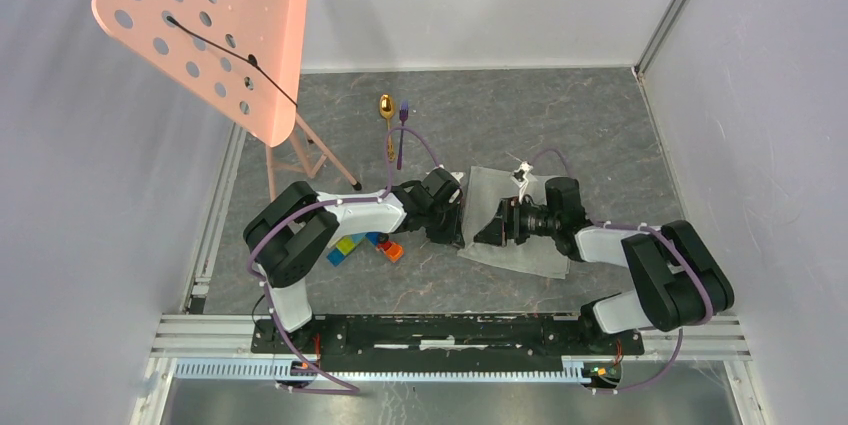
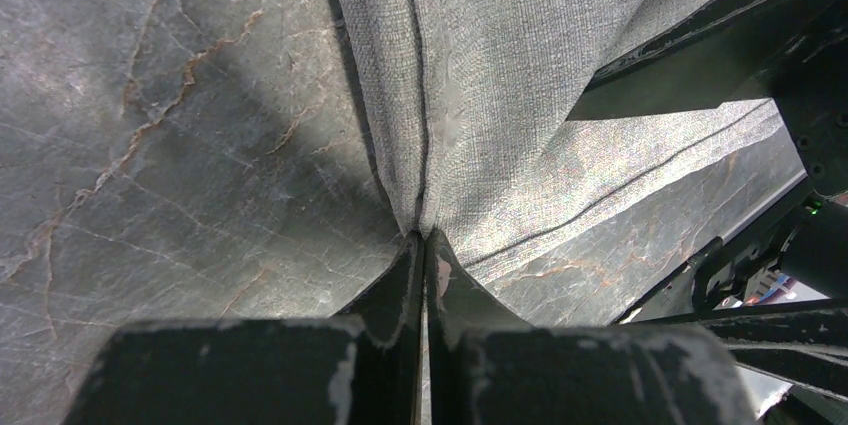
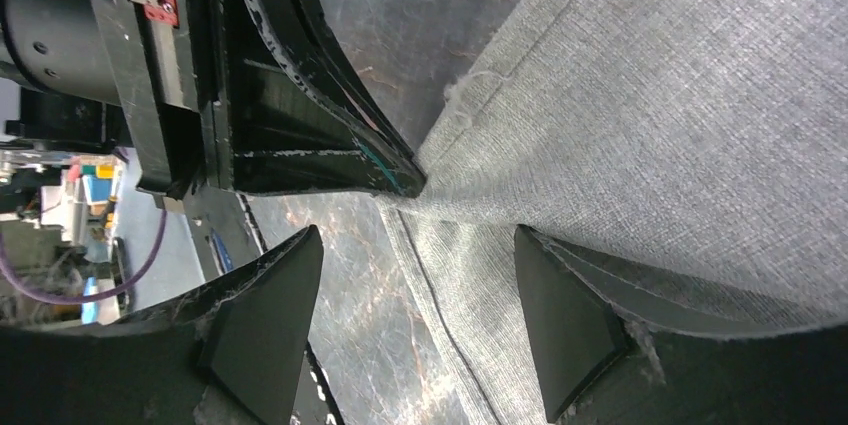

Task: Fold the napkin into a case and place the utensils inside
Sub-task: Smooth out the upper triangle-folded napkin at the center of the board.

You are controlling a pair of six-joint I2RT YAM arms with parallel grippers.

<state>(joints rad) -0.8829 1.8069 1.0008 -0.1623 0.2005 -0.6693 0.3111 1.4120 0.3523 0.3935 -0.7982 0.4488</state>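
The grey-green napkin point(image 1: 500, 195) lies spread on the marble table between the two arms. My left gripper point(image 1: 452, 228) is shut on the napkin's left edge point(image 2: 440, 145), which bunches up from its closed tips point(image 2: 424, 237). My right gripper point(image 1: 490, 227) is open just right of it, its fingers point(image 3: 560, 305) straddling the cloth's edge point(image 3: 640, 125) with nothing held. The left gripper's fingers point(image 3: 330, 135) show in the right wrist view, pinching the cloth. The gold spoon point(image 1: 386, 120) and the purple fork point(image 1: 402, 130) lie side by side at the far centre-left.
Colourful toy blocks point(image 1: 362, 245) lie under the left arm. A pink perforated stand point(image 1: 215, 30) on wooden legs point(image 1: 300, 155) rises at the far left. White walls enclose the table.
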